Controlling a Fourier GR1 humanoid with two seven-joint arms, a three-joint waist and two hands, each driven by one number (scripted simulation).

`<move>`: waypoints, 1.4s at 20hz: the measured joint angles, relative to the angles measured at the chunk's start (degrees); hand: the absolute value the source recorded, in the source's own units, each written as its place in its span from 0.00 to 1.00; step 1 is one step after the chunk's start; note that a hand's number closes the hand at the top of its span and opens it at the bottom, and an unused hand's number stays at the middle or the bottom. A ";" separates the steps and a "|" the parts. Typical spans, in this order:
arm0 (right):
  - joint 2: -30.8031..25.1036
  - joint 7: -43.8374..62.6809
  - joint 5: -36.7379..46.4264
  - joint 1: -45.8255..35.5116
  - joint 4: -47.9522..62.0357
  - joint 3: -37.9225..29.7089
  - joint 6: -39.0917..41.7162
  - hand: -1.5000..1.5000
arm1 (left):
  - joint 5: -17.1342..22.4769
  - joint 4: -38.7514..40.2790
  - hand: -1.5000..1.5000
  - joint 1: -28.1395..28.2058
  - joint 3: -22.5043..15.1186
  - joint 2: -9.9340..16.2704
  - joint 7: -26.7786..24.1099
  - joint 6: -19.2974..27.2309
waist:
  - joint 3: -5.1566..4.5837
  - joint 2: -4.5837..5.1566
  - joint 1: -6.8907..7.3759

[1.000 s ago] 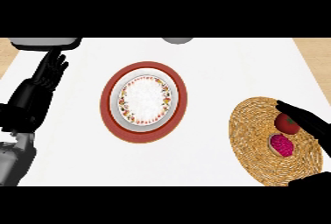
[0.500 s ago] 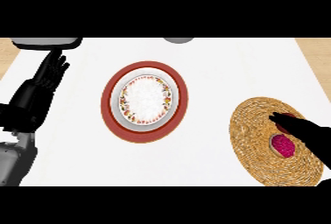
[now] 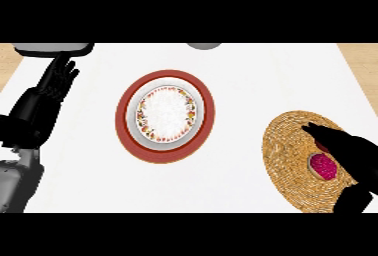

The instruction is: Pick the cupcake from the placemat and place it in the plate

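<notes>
A pink-topped cupcake (image 3: 322,165) sits on a round woven placemat (image 3: 291,160) at the right of the counter. My right hand (image 3: 353,152) comes in from the right edge and lies at the cupcake's right side, its fingers reaching left past it; the cupcake is nearly all in view. A white plate (image 3: 167,114) with a patterned rim rests on a red round mat (image 3: 127,131) in the middle. My left hand (image 3: 57,80) stands open at the far left, fingers up.
A grey appliance edge (image 3: 55,47) shows at the top left and a grey round object (image 3: 204,45) at the top middle. Wooden floor shows at both upper corners beyond the white counter.
My right hand has barely moved, its fingertips reaching slightly further left over the placemat; the cupcake's pink top is about as visible as before. The left hand has not moved.
</notes>
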 measured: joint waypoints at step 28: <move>12.93 -19.32 23.41 -3.74 27.04 -2.21 -12.18 1.00 | -6.94 -1.07 0.50 1.11 5.45 -6.39 0.79 -5.48 | -0.37 -0.35 0.06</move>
